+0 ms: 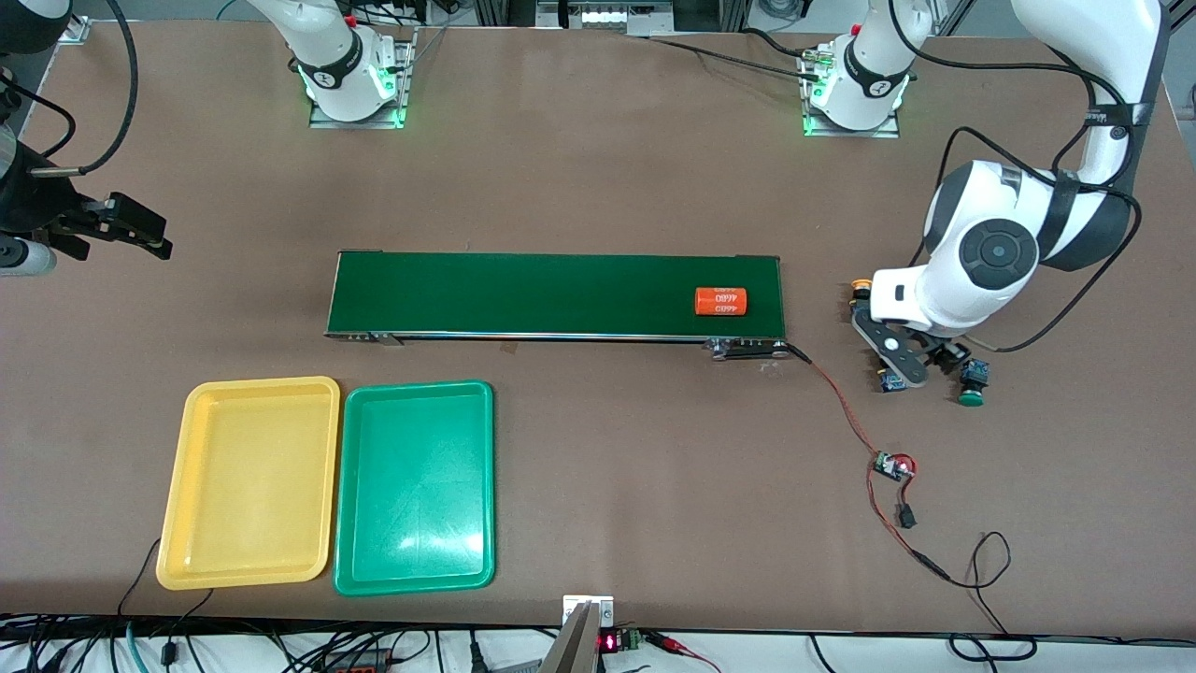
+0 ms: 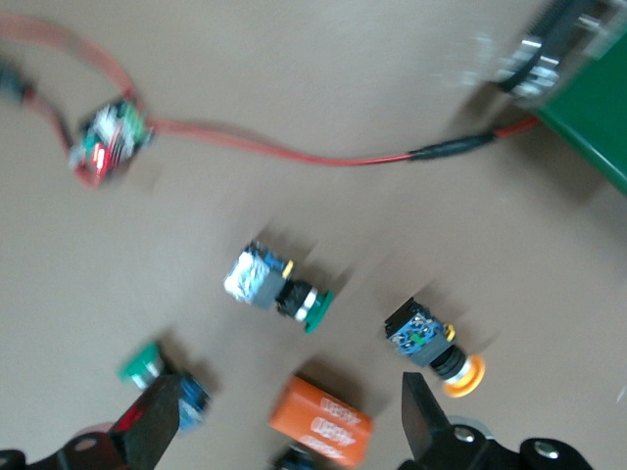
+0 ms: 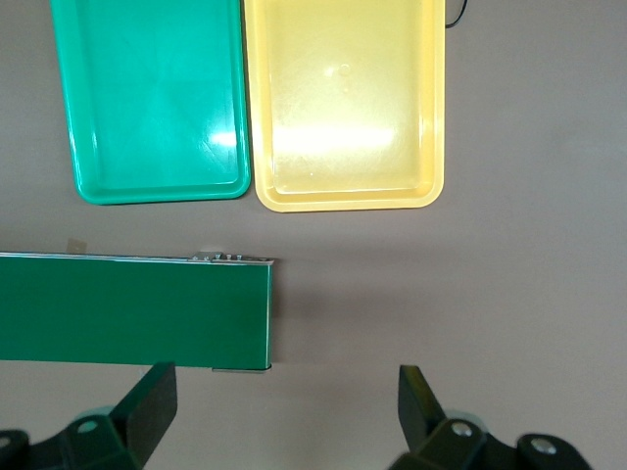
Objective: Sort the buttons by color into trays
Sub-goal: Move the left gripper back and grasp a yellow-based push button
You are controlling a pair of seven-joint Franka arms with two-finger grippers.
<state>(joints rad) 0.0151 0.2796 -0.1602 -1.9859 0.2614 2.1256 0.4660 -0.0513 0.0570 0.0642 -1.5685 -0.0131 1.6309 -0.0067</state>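
The buttons lie on the table off the conveyor's end by the left arm. A green-capped button (image 2: 279, 287), a yellow-orange-capped button (image 2: 436, 348) and a second green-capped button (image 2: 157, 372) show in the left wrist view. From the front I see that green cap (image 1: 972, 385) and a blue body (image 1: 892, 381). My left gripper (image 2: 289, 392) (image 1: 920, 360) hangs open low over them, an orange cylinder (image 2: 321, 421) lying between its fingers. The yellow tray (image 1: 250, 481) (image 3: 343, 98) and green tray (image 1: 414, 486) (image 3: 152, 98) stand empty. My right gripper (image 1: 131, 227) (image 3: 284, 392) waits open, holding nothing.
A long dark-green conveyor belt (image 1: 523, 294) (image 3: 127, 308) crosses the table's middle with another orange cylinder (image 1: 720, 301) on it. A red wire runs from the belt to a small circuit board (image 1: 892, 465) (image 2: 110, 142), nearer to the front camera than the buttons.
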